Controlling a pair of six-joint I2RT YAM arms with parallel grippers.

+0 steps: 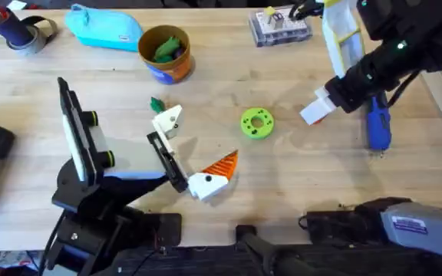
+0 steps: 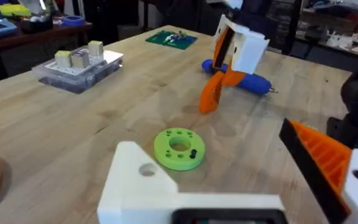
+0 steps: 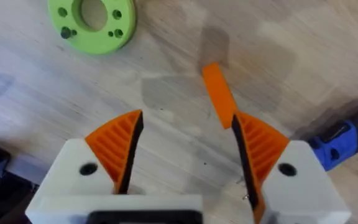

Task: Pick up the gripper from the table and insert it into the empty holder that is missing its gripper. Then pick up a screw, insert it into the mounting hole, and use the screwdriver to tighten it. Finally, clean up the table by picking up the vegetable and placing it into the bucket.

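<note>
1. While the right gripper (image 3: 186,121) hangs over the table, its pads are seen spread apart, with an orange piece between them.
2. The piece lies on the table, at three o'clock from the green ring (image 1: 257,123); a firm grasp cannot be confirmed.
3. The left gripper (image 1: 192,147) is kept wide and unloaded, probably so the empty holder (image 1: 167,121) is offered clear for insertion.
4. The screwdriver (image 1: 377,126) is parked at four o'clock of the right gripper, within reach.
</note>
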